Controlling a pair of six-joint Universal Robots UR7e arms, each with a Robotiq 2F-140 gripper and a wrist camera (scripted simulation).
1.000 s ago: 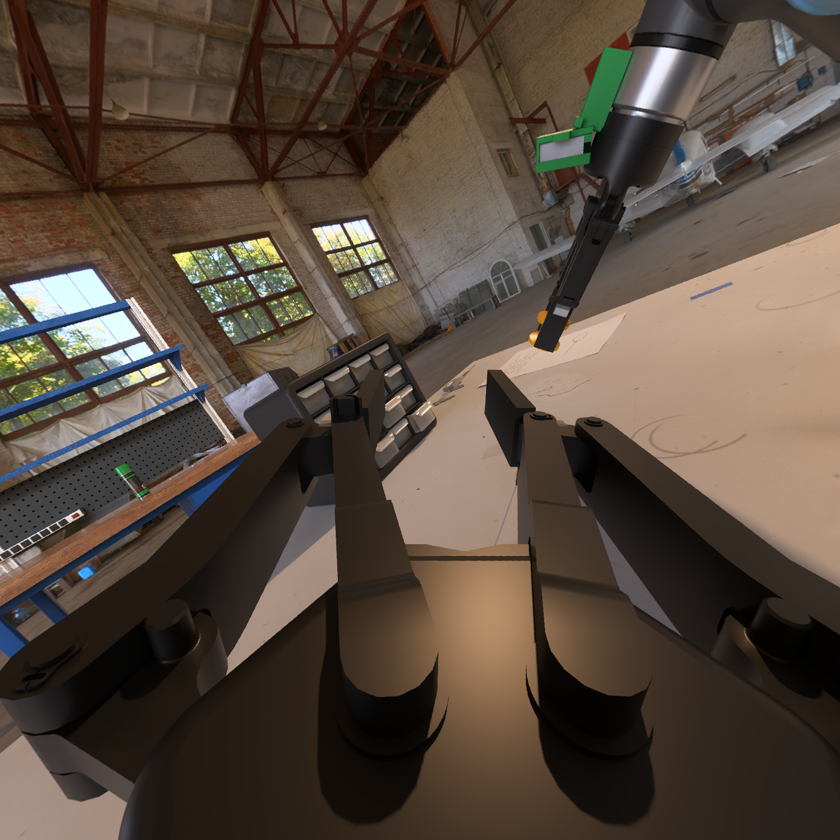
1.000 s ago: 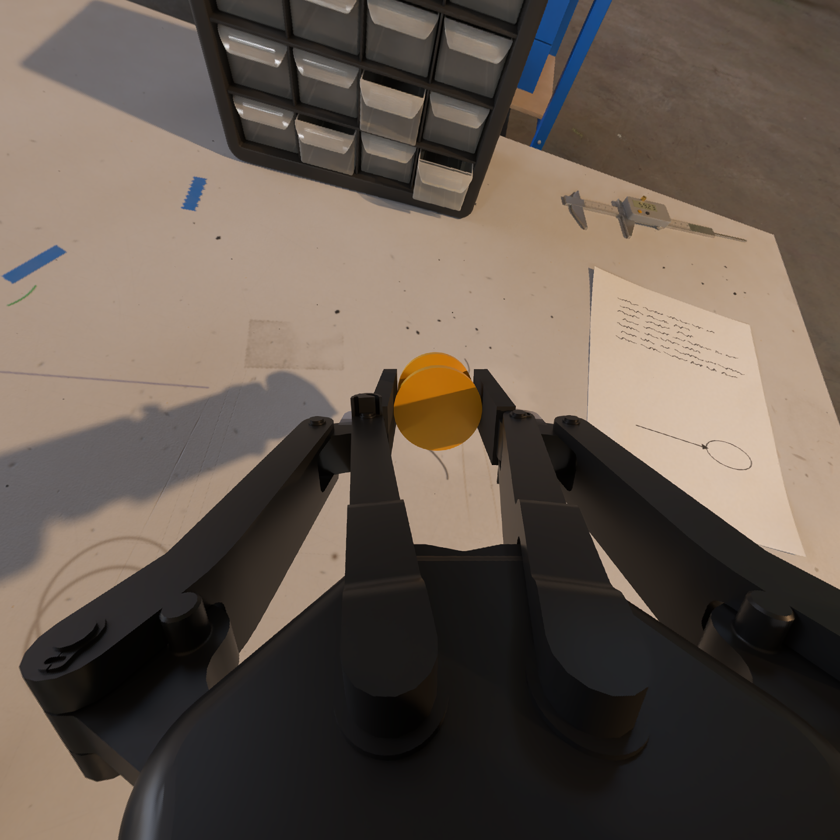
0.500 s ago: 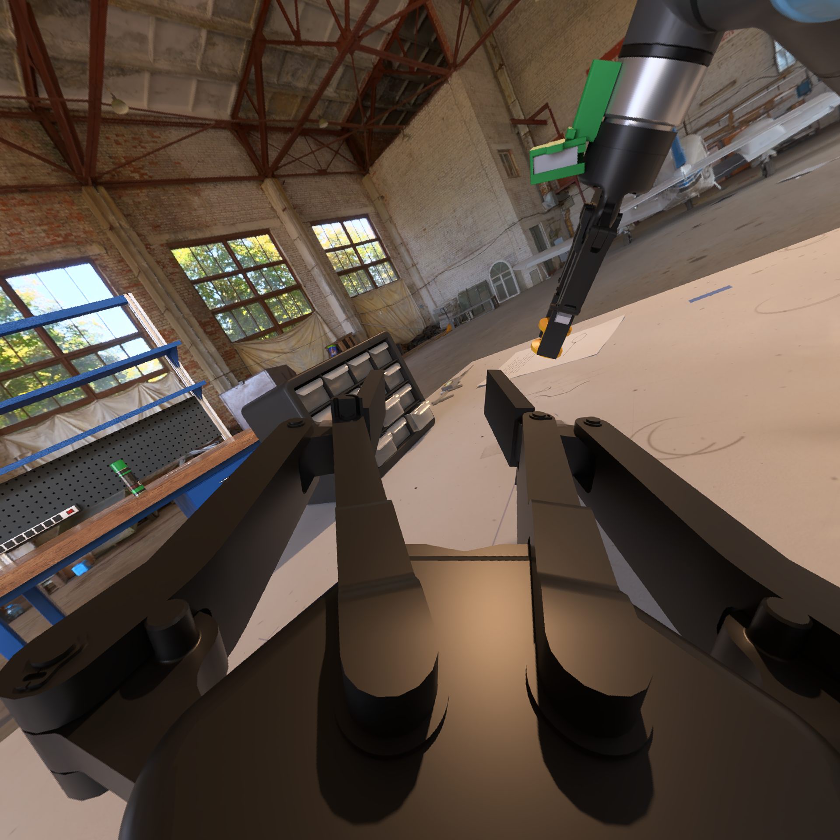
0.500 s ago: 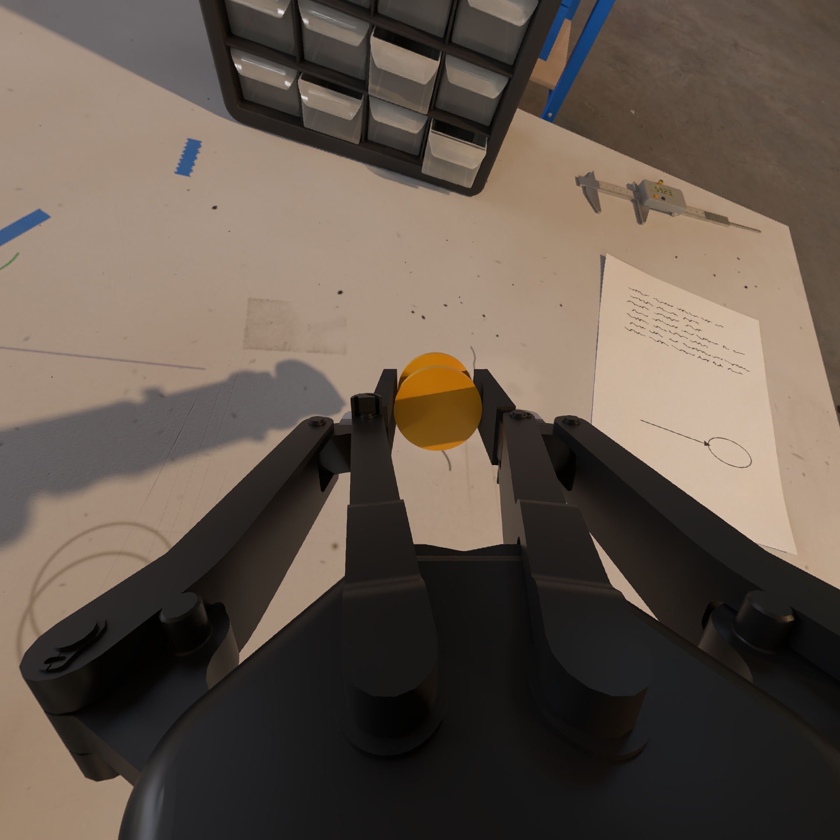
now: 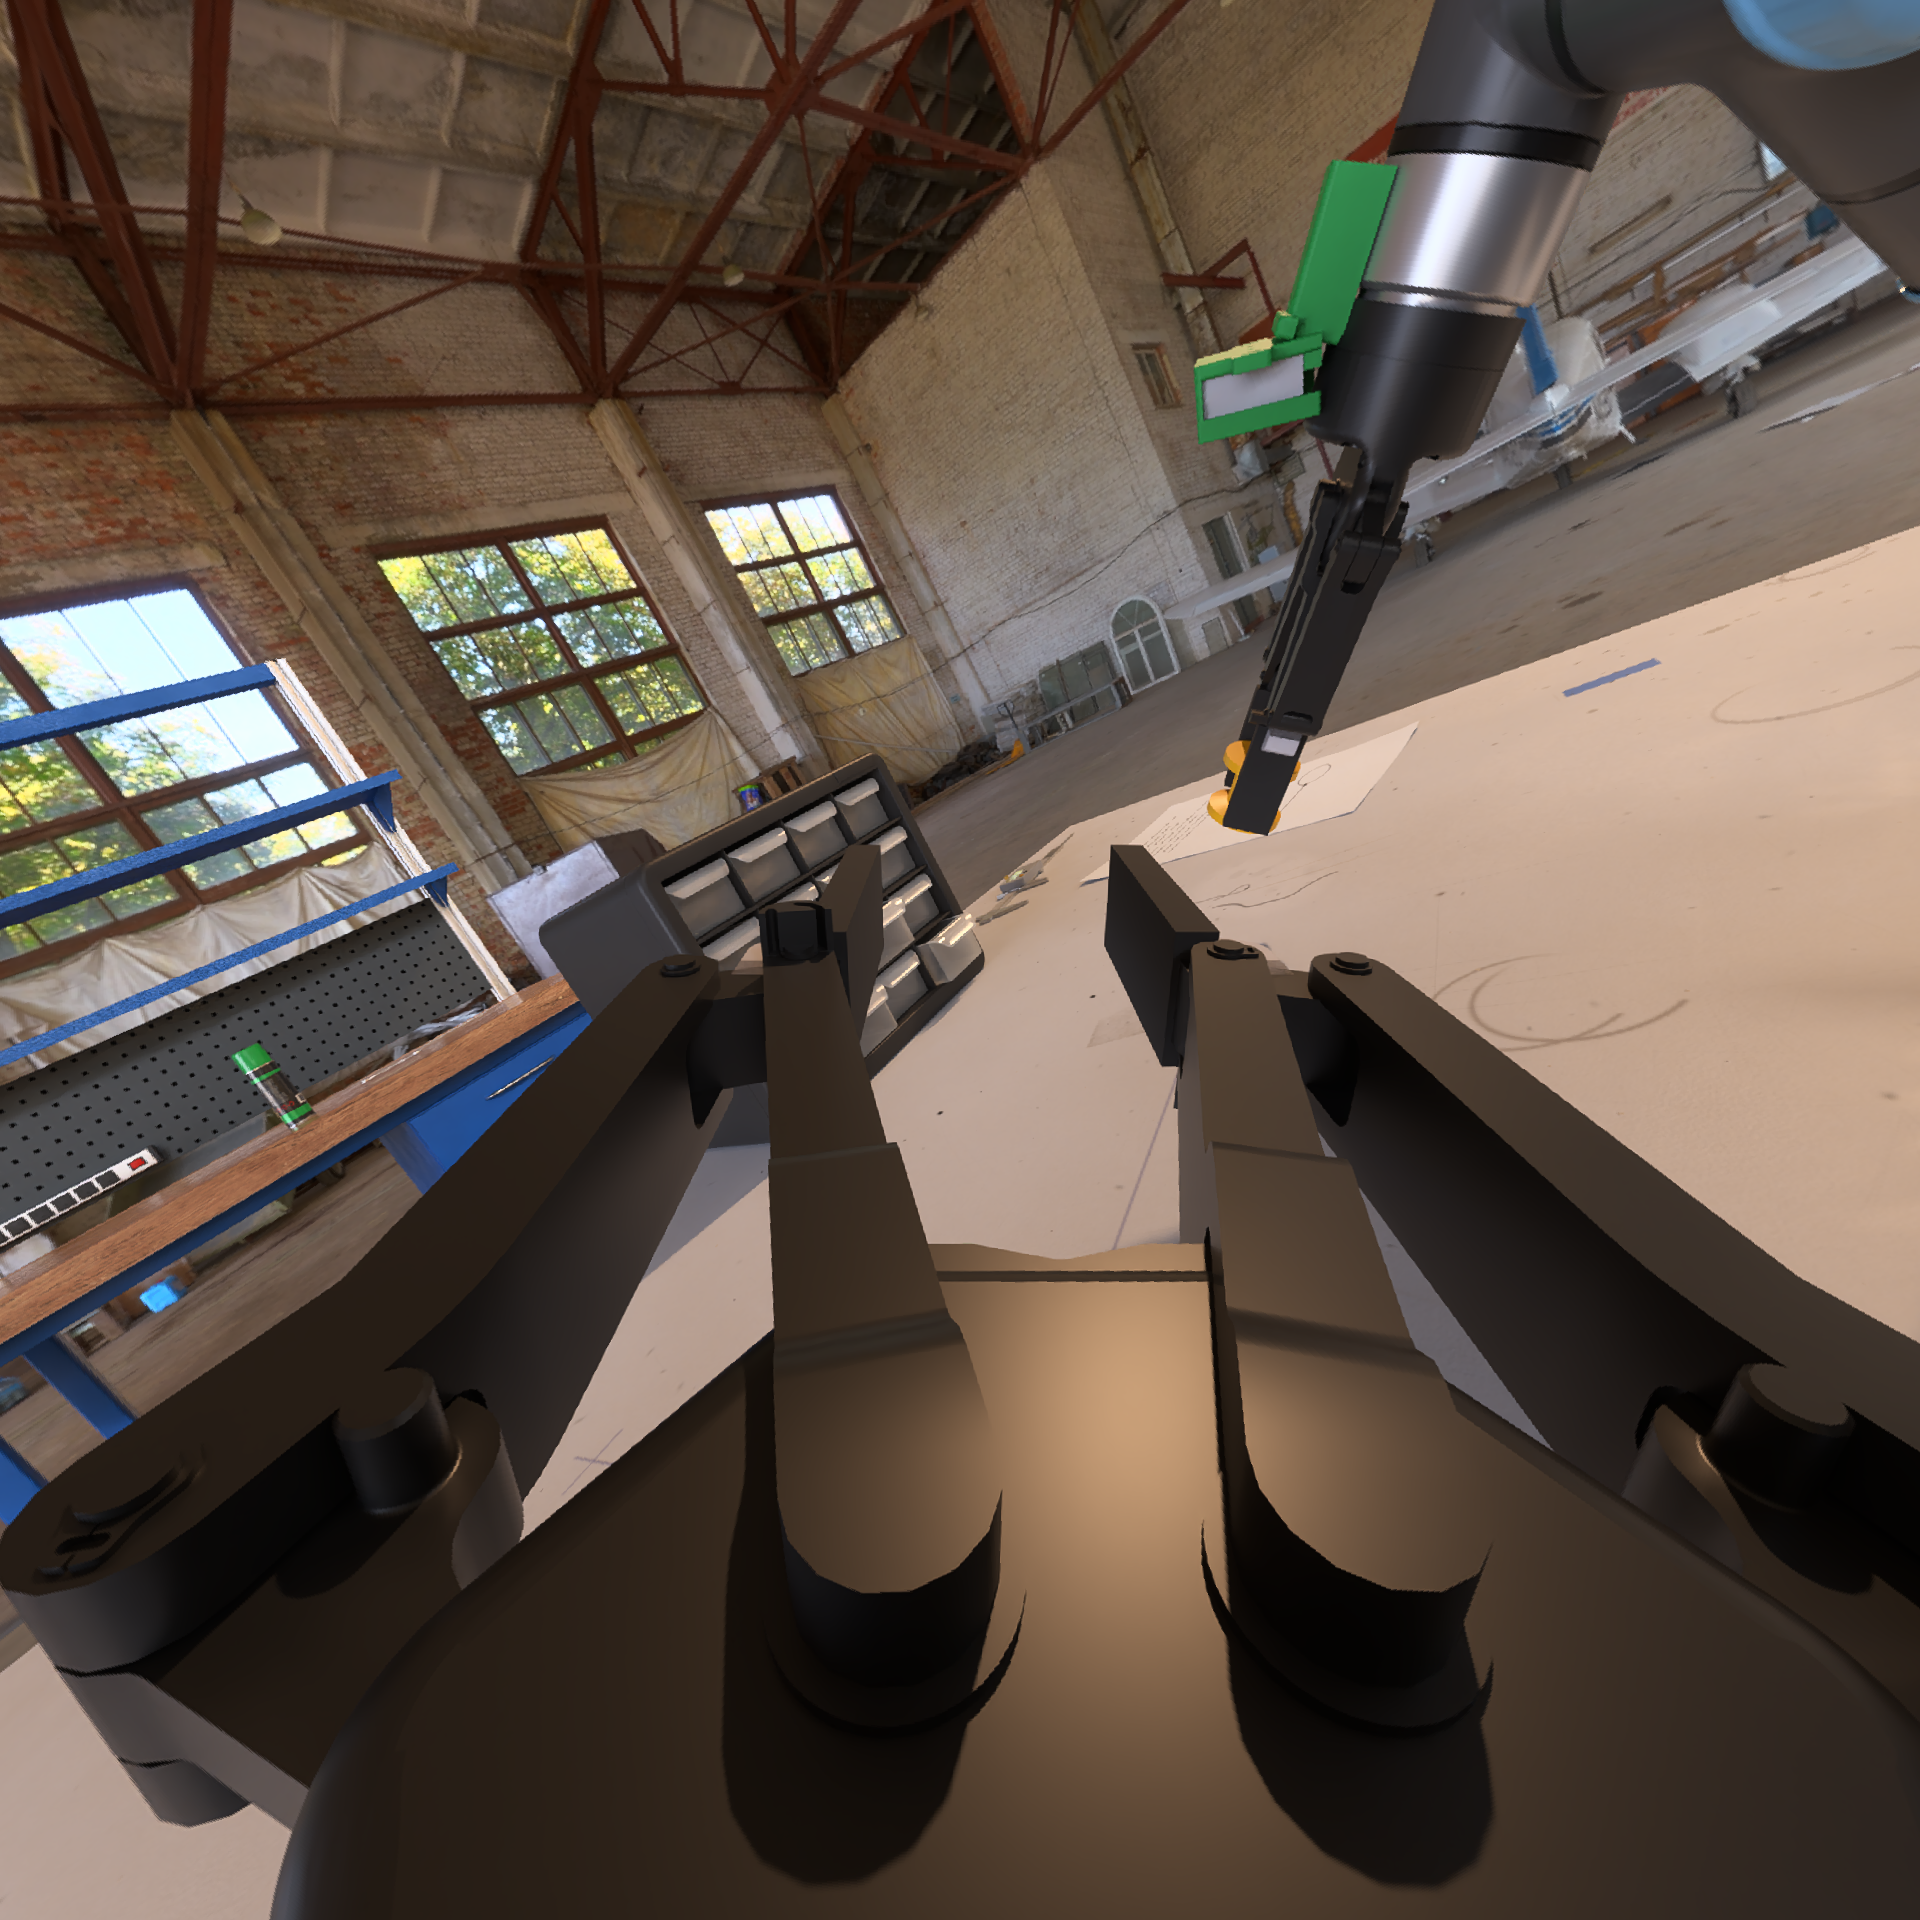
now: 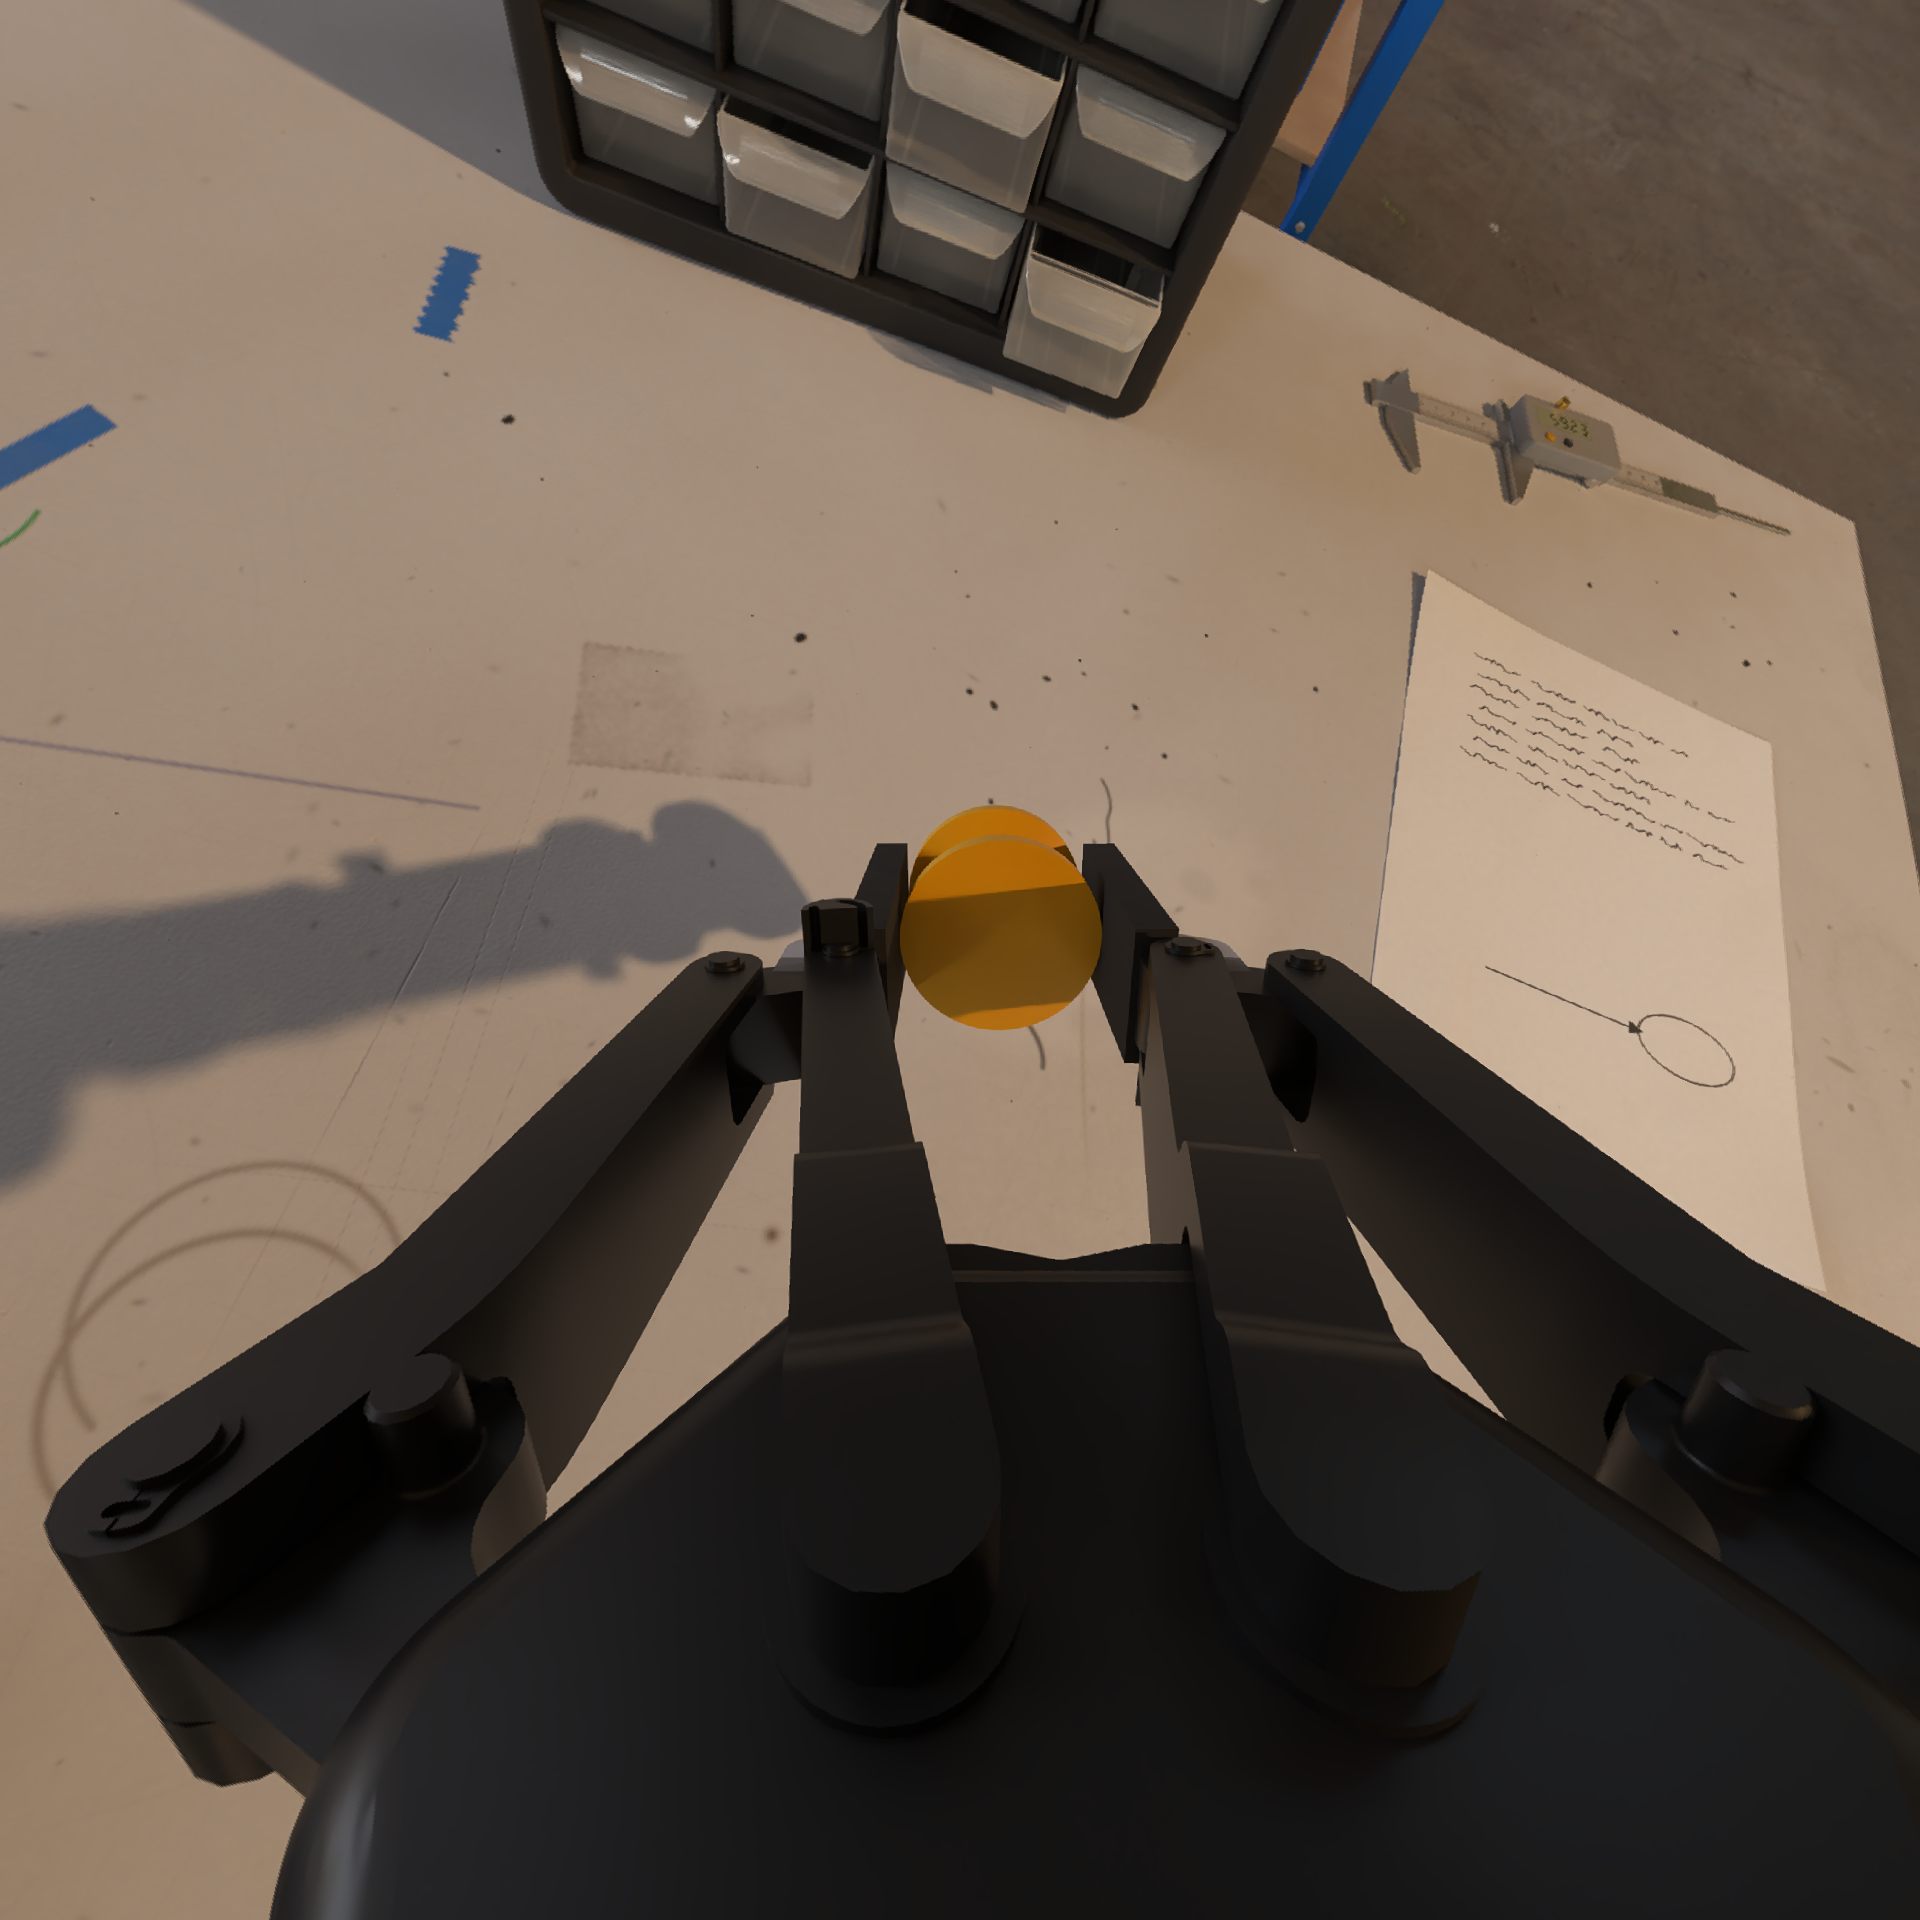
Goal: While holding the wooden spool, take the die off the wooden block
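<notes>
**A:** so where's the wooden spool [image 6: 1000,930] at? the right tool [image 6: 997,914] is pinching it, a finger pressed on each side, flat orange end facing the camera; it's held up off the table [image 6: 312,582], no contact with the top; from the left wrist view you can see that same right tool [image 5: 1262,790] hanging fingers-down over the sheet of paper [image 5: 1340,774] with the spool [image 5: 1236,779] poking out of its tip.

**B:** and the left tool [image 5: 987,914]? spread wide, nothing between the fingers; it's pointing across the table toward the hall, well apart from the other one.

**A:** room to move? decent; the stretch of table under and left of the spool is bare apart from some blue tape strips [image 6: 449,293] and pencil rings; the table's right edge [image 6: 1870,727] is near, just past the paper [image 6: 1590,914]; the far edge runs behind the caliper [image 6: 1558,447].

**B:** what's in the way? the black parts drawer cabinet [image 6: 935,187] standing straight ahead; caliper lies to its right, near the corner; the paper lies flat just right of the right tool; can't spot the die or the wooden block in either view.
</notes>
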